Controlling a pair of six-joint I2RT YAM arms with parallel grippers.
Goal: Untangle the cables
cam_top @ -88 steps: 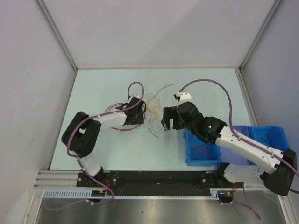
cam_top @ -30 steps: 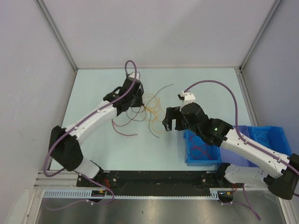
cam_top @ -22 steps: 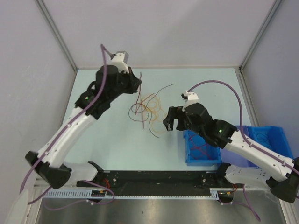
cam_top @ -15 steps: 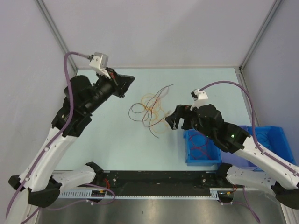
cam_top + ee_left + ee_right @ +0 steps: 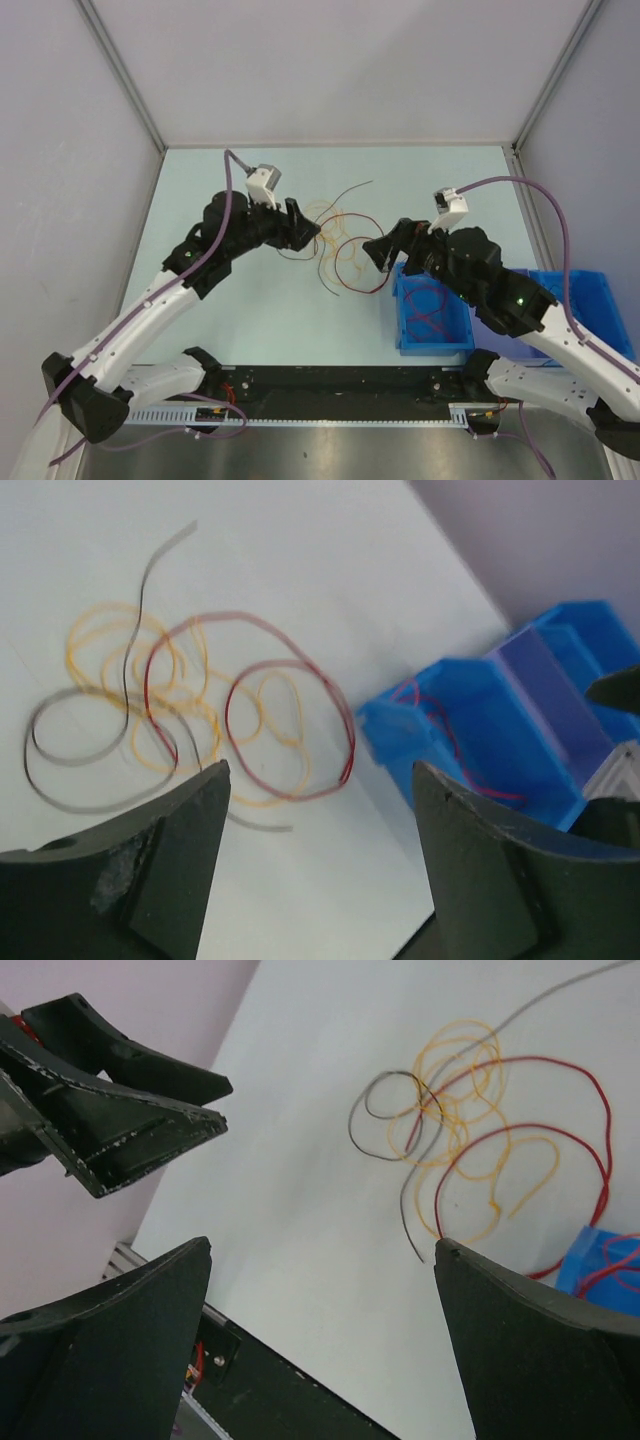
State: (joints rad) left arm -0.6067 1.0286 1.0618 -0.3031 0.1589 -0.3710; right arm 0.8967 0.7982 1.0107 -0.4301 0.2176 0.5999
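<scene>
Cables [image 5: 190, 700]: thin, plastic-sheathed wire by the look of it, smooth, with a faint sheen. Table [image 5: 260, 320]: pale, smooth and matt. Bin [image 5: 435, 343]: moulded blue plastic with a slight gloss. Left fingers [image 5: 150, 880]: matt black plastic; I see a scuffed grey patch on one and edges scraped pale. Frame post [image 5: 122, 75]: looks like brushed metal. Hose [image 5: 500, 181]: smooth, mauve and rubbery.
</scene>
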